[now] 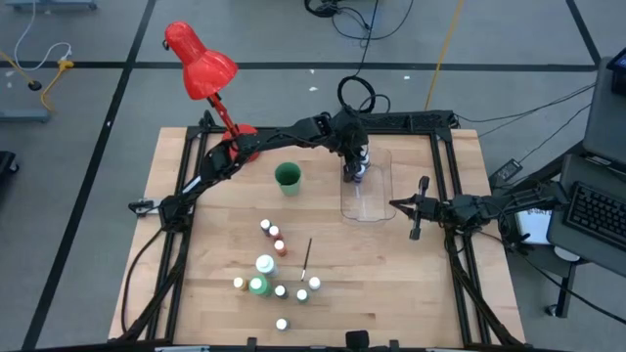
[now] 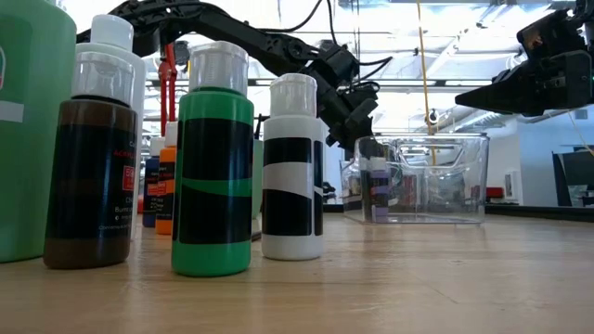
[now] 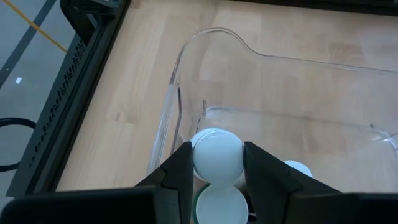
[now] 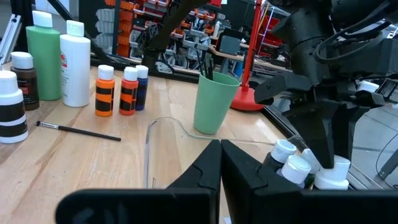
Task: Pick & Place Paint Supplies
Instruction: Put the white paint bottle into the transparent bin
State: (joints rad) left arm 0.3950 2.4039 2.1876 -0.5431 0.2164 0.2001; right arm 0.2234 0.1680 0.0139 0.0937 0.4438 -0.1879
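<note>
Bottle (image 3: 217,155) between left gripper (image 3: 217,180) jaws inside tray (image 3: 180,81), grip uncertain; cup (image 1: 288,177) beside; right gripper (image 1: 415,232) jaws together.

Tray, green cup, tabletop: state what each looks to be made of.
Tray: clear, glossy, probably rigid plastic; the wood shows through its walls and the rim glints. Green cup: opaque, smooth, matte-looking, likely plastic; even colour, thin rim. Tabletop: pale wood in joined strips, with visible grain and seams and a soft sheen, possibly butcher block.
</note>
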